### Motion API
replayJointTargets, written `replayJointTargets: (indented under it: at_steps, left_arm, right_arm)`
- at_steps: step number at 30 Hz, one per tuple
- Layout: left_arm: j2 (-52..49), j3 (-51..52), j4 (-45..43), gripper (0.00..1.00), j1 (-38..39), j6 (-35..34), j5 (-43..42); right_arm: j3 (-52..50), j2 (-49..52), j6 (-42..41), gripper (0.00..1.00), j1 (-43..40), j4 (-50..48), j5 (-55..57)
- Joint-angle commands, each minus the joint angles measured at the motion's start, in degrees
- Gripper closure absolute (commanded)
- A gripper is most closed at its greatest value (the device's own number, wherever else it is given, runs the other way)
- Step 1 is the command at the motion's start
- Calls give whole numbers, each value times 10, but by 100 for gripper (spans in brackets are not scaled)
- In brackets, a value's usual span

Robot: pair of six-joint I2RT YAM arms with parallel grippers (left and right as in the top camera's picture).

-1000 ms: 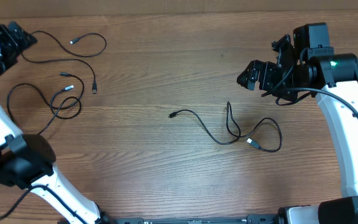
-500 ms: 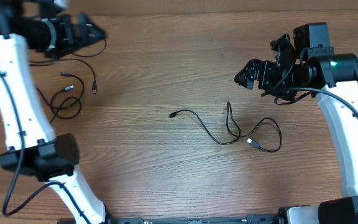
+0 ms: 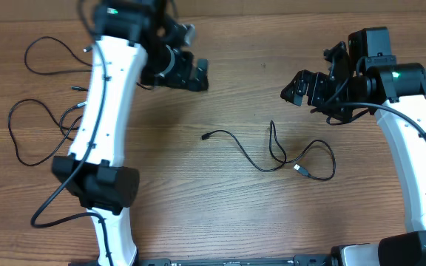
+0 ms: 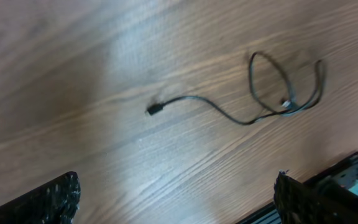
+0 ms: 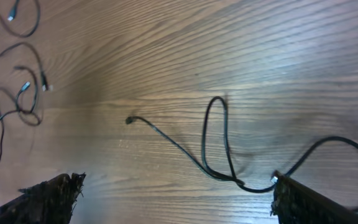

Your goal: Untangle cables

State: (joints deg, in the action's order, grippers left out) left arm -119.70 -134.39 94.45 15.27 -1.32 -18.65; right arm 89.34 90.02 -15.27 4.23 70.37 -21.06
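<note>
One thin black cable (image 3: 282,162) lies loose in the middle of the table, looped near its right end, its small plug (image 3: 205,136) pointing left. Two more cables lie at the far left: one (image 3: 26,59) at the back corner, one (image 3: 11,122) in wide loops below it. My left gripper (image 3: 191,74) hovers open above the back middle, left of and above the centre cable (image 4: 194,98). It holds nothing. Over the back right, my right gripper (image 3: 302,89) also hangs open and empty, with the cable's loop (image 5: 204,137) below it.
The left arm's white links (image 3: 98,111) stretch across the left cables and hide part of them. The right arm (image 3: 413,148) stands along the right edge. A black rail (image 4: 328,180) runs along the front edge. The far-left cables (image 5: 25,87) show small in the right wrist view.
My left arm has swung from the far left back corner rightward to the back middle, and its jaws have opened fully. The right arm and the cables have stayed put.
</note>
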Motion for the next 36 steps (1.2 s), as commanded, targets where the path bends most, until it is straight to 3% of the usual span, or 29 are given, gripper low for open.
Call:
replayJointTargets:
  at_steps: [1, 7, 12, 18, 23, 29, 32, 36]
  left_arm:
    - [-2, 49, -16, 0, 16, -51, 53]
    - [-2, 117, -29, 0, 17, -101, 40]
    - [-2, 157, -24, 0, 27, -63, -41]
    - [-2, 190, -42, 0, 64, -61, -54]
    - [-2, 213, -98, 0, 116, -146, -55]
    - [-2, 219, -183, 0, 186, -181, -52]
    - [-3, 220, -246, 0, 223, -281, -21]
    - [-10, 220, -292, 0, 247, -357, 15]
  right_arm:
    - [-2, 3, -28, 0, 2, 0, 35]
    - [-2, 3, -28, 0, 2, 6, 39]
    - [-2, 3, -30, 0, -17, -9, 52]
    - [-2, 3, -32, 0, -66, -9, 52]
    - [-2, 3, -31, 0, -117, -1, 52]
    - [-2, 3, -27, 0, -159, 7, 65]
    - [-2, 3, -27, 0, -179, 9, 65]
    - [-2, 3, -27, 0, -182, 14, 65]
